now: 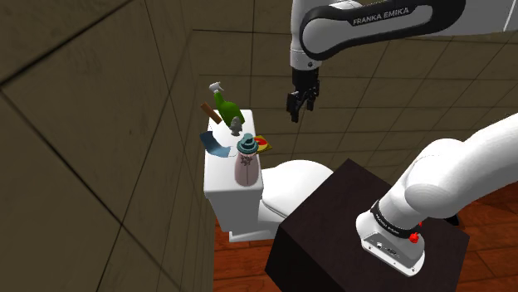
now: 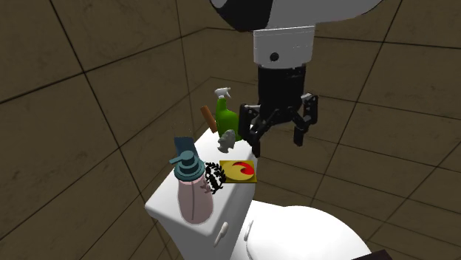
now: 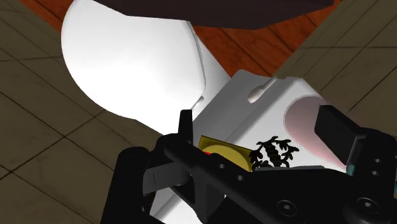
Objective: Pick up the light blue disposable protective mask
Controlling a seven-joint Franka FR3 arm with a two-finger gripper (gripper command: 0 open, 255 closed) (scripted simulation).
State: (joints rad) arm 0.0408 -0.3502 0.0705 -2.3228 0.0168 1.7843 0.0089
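My gripper [image 1: 299,106] was above the tank [image 1: 226,184], mask [image 1: 215,143] untouched.
I hung high over the tank lid, jaws spread, holding nothing, probably to clear the spray bottle [image 1: 227,108] and soap bottle [image 1: 247,164]. The mask lay on the tank's edge nearest the wall, just beside the soap bottle, well apart from me.

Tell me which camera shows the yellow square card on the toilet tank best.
The second exterior view: the yellow square card with red emblem lies almost whole and face-up on the white toilet tank. The shoulder view gives a small sliver; the wrist view, a partly covered piece.
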